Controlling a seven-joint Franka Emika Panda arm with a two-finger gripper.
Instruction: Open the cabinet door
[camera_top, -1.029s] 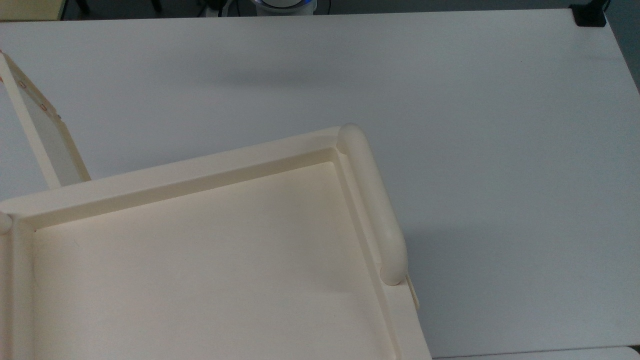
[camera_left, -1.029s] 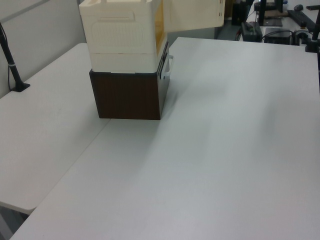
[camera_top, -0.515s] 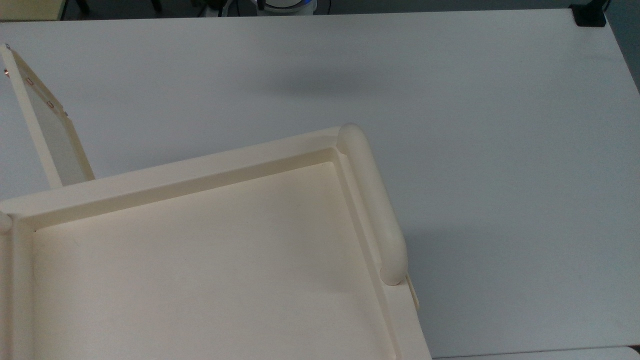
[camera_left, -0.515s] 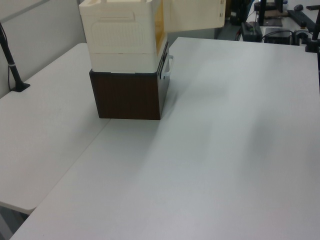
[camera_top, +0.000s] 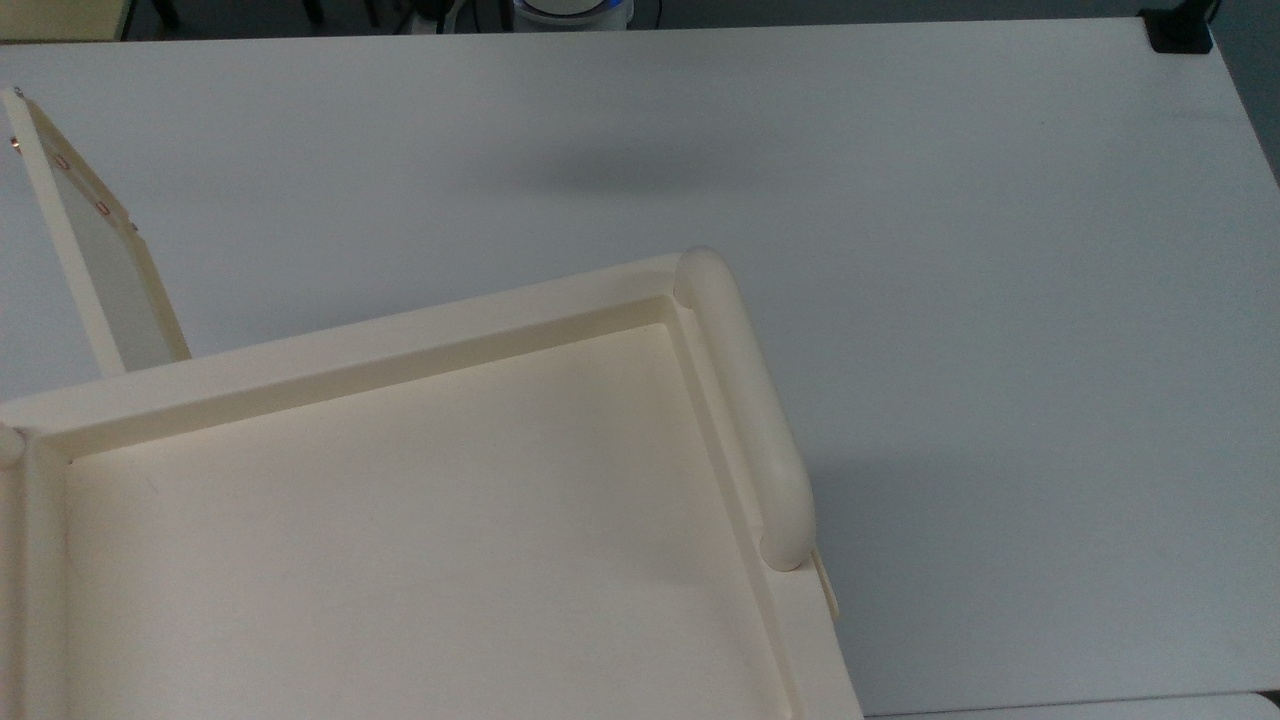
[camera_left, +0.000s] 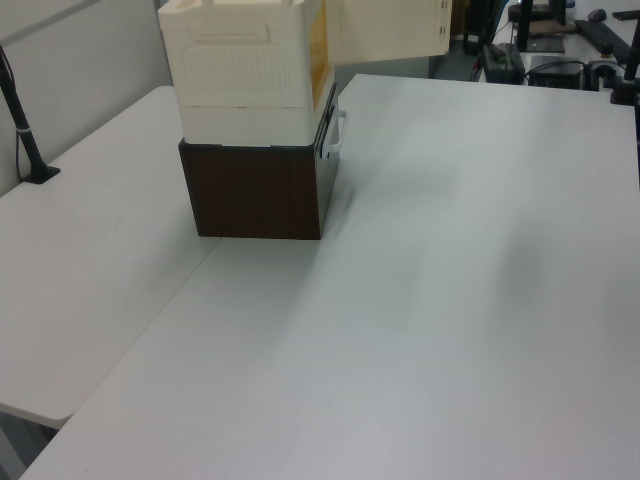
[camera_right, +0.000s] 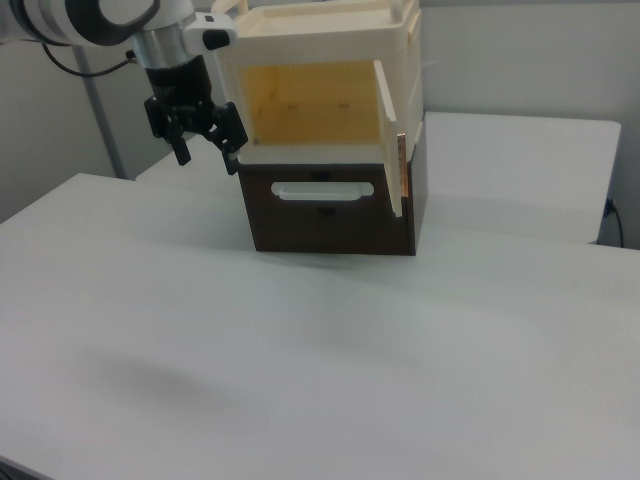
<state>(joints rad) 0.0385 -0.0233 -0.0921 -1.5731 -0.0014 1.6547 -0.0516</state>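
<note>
Cabinet door (camera_right: 391, 140), thin cream panel swung wide open, well apart from the gripper (camera_right: 205, 150) across the yellow interior (camera_right: 310, 102), gripper fingers spread and empty, brownish screw spots (camera_top: 60, 160) seen in the top view.

Text: none can be read in any view.
Labels, brands, numbers, signs: none legible.
</note>
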